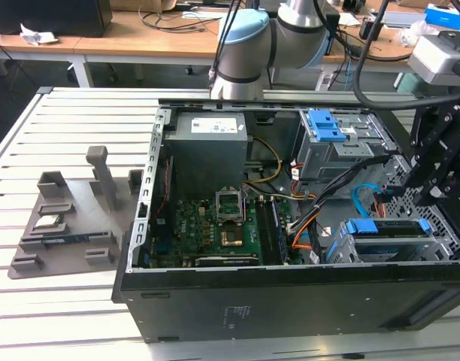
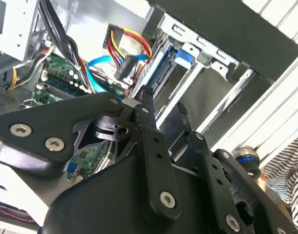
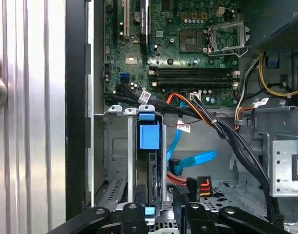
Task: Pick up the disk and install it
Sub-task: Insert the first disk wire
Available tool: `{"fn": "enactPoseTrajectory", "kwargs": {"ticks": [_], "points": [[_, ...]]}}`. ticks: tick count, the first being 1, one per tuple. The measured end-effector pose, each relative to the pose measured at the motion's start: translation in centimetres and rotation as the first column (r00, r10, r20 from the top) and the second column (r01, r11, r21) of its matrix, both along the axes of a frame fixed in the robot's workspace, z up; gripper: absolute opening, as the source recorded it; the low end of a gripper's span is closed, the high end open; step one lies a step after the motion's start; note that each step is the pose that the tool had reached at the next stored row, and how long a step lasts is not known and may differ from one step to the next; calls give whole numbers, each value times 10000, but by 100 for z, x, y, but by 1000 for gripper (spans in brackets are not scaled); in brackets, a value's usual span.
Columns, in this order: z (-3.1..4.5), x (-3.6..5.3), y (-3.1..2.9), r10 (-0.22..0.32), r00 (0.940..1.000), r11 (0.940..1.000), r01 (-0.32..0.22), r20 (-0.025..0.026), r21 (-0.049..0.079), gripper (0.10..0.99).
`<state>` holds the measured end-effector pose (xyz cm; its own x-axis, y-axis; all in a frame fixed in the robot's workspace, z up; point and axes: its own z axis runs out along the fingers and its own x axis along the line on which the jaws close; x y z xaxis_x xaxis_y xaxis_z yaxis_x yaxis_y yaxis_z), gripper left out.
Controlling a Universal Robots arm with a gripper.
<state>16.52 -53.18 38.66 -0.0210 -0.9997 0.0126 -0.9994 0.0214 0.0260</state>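
One disk (image 3: 150, 163), blue-bracketed, is seen already slotted in the lower drive cage (image 3: 115, 156), with the end effector (image 3: 161, 214) hovering just above it, apparently released, so final seating is judged underway.

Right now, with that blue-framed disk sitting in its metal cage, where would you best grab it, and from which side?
Probably by the blue bracket tab on its exposed edge, coming straight in from the case's open side. The disk stands on edge between the cage walls, so its flat faces are covered and only that narrow edge offers a hold.
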Motion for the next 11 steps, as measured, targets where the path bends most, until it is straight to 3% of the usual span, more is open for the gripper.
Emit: {"fn": "enactPoseTrajectory", "kwargs": {"ticks": [11], "points": [[-19, 90, 268, 0, 10000, 10000, 0, -2, -42, 361]]}}
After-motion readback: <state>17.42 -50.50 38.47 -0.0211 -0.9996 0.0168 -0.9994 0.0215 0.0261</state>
